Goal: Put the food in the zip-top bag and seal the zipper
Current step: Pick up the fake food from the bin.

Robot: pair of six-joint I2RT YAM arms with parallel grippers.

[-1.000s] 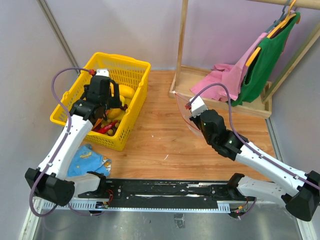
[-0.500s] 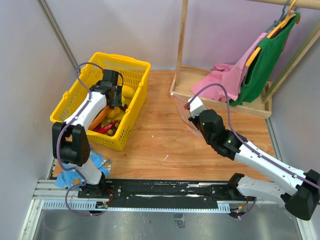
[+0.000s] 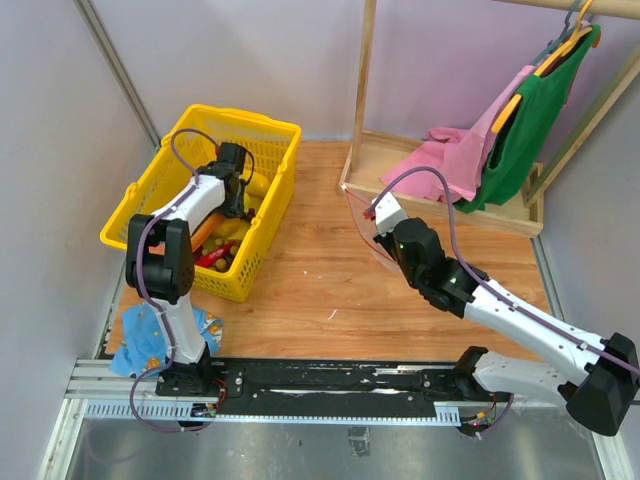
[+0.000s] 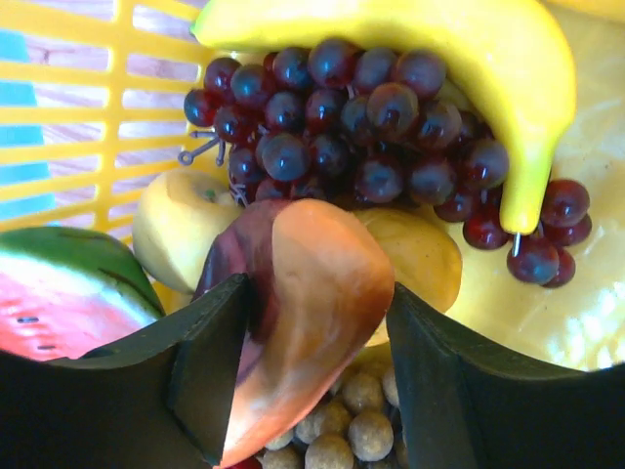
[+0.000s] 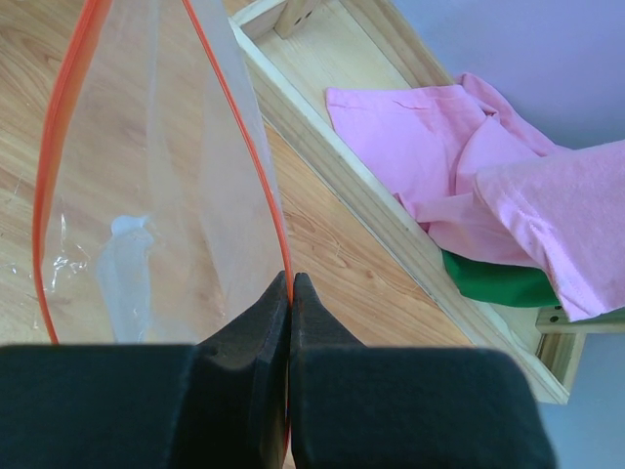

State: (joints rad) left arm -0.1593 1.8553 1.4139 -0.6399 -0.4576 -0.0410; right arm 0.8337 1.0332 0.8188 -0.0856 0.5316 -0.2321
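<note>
The food lies in a yellow basket (image 3: 262,122): a banana (image 4: 469,59), dark grapes (image 4: 342,117), a watermelon wedge (image 4: 59,293), a pale yellow fruit (image 4: 181,220) and an orange-red pointed piece (image 4: 322,254). My left gripper (image 4: 314,298) reaches down into the basket (image 3: 232,182). Its jaws straddle the orange-red piece: the left finger touches it and the right finger stands a little off it. My right gripper (image 5: 291,278) is shut on the zipper (image 5: 63,147), the red strip along the mouth of the clear zip-top bag (image 5: 146,195). It holds the bag up with its mouth gaping, mid-table (image 3: 365,222).
A wooden rack base (image 3: 440,210) at the back right holds a pink cloth (image 3: 450,150). A green garment (image 3: 530,120) hangs above it. A blue cloth (image 3: 150,330) lies near the left arm's base. Light walls close in on the left and at the back.
My left arm has reached farther into the basket and its jaws have narrowed around the orange-red piece. My right gripper has stayed almost still with the bag.
</note>
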